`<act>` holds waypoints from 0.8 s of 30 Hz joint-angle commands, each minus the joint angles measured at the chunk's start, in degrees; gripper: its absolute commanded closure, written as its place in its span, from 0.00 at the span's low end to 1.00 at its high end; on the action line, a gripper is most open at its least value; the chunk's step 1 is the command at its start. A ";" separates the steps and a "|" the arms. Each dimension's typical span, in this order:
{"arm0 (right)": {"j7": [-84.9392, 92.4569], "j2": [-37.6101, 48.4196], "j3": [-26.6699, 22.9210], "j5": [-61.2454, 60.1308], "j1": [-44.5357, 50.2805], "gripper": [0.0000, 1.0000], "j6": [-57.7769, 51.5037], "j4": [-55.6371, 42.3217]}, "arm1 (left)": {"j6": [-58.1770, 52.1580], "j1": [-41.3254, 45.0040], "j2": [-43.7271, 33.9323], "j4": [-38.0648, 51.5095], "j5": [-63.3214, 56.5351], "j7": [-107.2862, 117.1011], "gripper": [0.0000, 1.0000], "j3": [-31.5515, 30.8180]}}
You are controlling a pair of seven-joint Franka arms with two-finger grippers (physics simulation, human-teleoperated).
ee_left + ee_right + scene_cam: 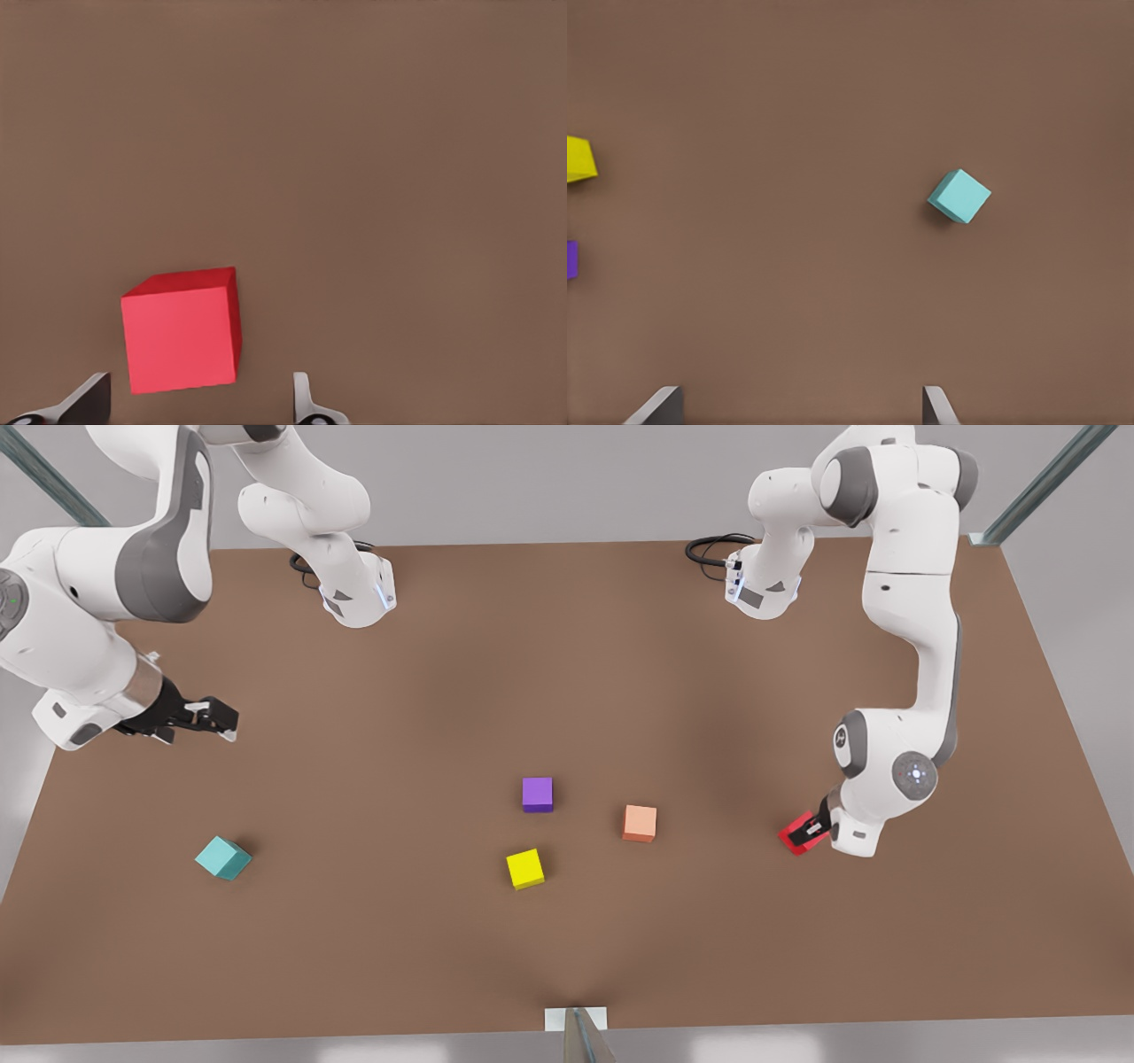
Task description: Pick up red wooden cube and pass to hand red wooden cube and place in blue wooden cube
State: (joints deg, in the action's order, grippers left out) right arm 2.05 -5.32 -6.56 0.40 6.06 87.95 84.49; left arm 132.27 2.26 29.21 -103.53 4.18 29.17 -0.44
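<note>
The red wooden cube [795,838] lies on the brown table at the front view's right. My left gripper [811,830] hangs directly over it, fingers open. In the left wrist view the red wooden cube [182,332] sits between and just ahead of the spread fingertips of the left gripper [195,404], nearer one finger, untouched. The blue wooden cube [222,857], teal in colour, rests at the front view's left. My right gripper [215,720] waits open above the table beyond it, and the blue wooden cube [959,196] shows well ahead of the right gripper [797,407].
A purple cube [537,794], a yellow cube [525,868] and a salmon-orange cube [640,822] stand mid-table between the two arms. The arm bases [359,598] stand at the table's far edge. A small white mount [576,1020] sits at the near edge.
</note>
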 commanded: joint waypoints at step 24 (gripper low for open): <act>0.32 -1.09 0.05 -0.58 0.27 0.00 0.29 0.06 | 4.14 -0.33 8.85 -0.01 -2.25 7.92 0.00 0.88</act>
State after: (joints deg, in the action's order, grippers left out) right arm 2.26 -6.46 -6.47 -0.12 6.34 88.26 84.58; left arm 135.10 1.93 37.77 -103.53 2.04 34.77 0.44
